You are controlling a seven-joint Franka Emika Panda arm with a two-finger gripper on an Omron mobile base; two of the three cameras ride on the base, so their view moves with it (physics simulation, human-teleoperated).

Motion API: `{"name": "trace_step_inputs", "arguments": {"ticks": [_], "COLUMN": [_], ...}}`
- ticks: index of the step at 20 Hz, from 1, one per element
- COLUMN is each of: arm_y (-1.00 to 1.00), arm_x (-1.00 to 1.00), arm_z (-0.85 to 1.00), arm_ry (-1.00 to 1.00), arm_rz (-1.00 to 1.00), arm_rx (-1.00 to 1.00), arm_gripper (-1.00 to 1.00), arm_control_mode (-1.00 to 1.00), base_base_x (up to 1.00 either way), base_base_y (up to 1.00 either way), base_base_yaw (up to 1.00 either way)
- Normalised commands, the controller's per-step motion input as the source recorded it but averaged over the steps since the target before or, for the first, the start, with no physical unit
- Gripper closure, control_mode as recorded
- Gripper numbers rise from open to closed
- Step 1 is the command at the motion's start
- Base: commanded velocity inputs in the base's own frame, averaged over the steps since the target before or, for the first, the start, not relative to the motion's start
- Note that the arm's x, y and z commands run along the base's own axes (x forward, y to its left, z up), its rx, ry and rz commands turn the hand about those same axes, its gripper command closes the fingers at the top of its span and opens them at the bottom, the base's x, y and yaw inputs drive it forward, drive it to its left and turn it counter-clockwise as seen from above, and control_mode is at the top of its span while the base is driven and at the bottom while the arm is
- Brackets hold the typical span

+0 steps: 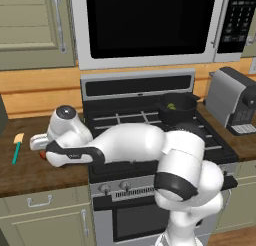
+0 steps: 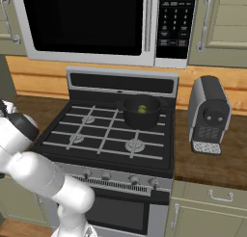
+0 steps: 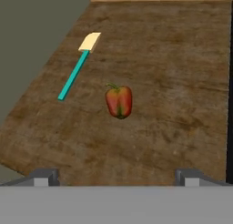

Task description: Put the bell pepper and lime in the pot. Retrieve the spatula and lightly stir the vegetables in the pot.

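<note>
The red-orange bell pepper lies on the wooden counter left of the stove. My gripper hovers over it, open, its fingertips wide apart with nothing between them. In the left base view a sliver of the bell pepper shows under my hand. The spatula, with a teal handle and cream blade, lies flat a little to the pepper's left; it is also the spatula near the counter's left end. The black pot stands on a rear burner with the green lime inside; pot, lime.
My arm stretches left across the stove front. A grey coffee machine stands on the right counter, and a microwave hangs above the stove. A dark side panel borders the left counter beyond the spatula.
</note>
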Motion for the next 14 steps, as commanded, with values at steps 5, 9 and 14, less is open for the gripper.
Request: {"name": "trace_step_inputs", "arguments": {"ticks": [5, 9, 14], "arm_y": [0.35, 0.28, 0.1], "arm_x": [0.26, 0.04, 0.19], "arm_z": [-0.08, 0.0, -0.01], "arm_ry": [0.0, 0.0, 0.0], "arm_rz": [-0.03, -0.07, -0.04], "arm_rx": [-0.1, -0.1, -0.04], "arm_gripper": [-1.0, -1.0, -1.0], "arm_control_mode": [-1.0, -1.0, -1.0], "base_base_x": [0.0, 0.0, 0.0], "base_base_y": [0.0, 0.0, 0.0], "base_base_yaw": [0.0, 0.0, 0.0]}}
